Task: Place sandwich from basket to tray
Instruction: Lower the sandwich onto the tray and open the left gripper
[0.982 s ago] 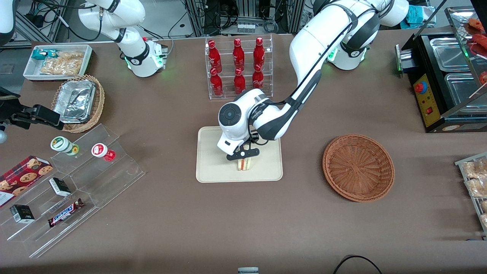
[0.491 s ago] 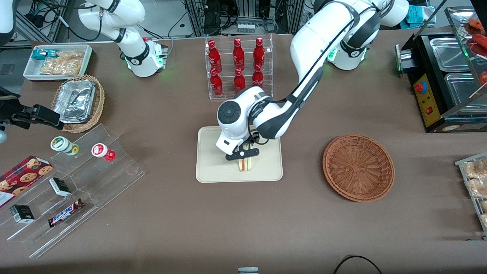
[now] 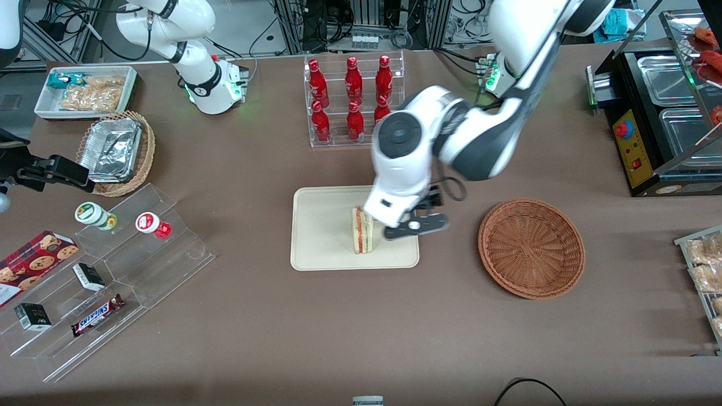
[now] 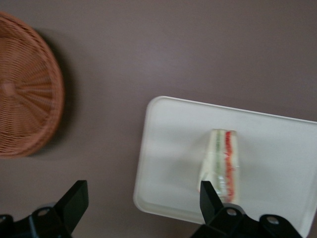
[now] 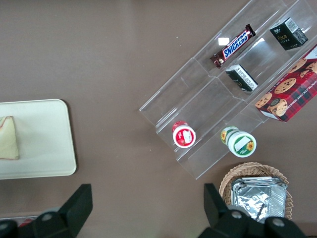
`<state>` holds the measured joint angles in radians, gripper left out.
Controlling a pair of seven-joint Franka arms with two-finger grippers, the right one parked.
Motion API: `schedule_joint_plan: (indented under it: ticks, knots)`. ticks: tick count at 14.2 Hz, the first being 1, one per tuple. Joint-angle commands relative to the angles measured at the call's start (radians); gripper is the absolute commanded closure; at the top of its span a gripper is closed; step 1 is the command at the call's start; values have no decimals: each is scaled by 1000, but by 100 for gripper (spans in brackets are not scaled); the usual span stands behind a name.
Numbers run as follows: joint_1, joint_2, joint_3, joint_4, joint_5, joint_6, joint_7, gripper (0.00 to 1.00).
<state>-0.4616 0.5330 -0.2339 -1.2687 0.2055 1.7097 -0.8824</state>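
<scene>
Snickers bar (image 3: pixel 97 315) on the acrylic steps: only legible label. Sandwich (image 3: pixel 362 230) stands on the tray (image 3: pixel 321 242), free of any grip. Gripper (image 3: pixel 415 226) hovers above the tray's basket-side edge, fingers spread, holding nothing. Basket (image 3: pixel 531 248) empty. Placement looks done; only retreat left.
</scene>
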Motion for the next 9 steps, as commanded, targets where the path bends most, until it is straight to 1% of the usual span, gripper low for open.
schedule_joint_plan:
  ticks: [1, 3, 6, 9]
  knots:
    - [95, -140, -7, -174, -6, -1, 91, 0]
    - [164, -198, -7, -218, -6, -22, 153, 0]
    - [236, -261, -7, -233, -15, -137, 275, 0]
    - [331, -326, -7, -232, -92, -197, 405, 0]
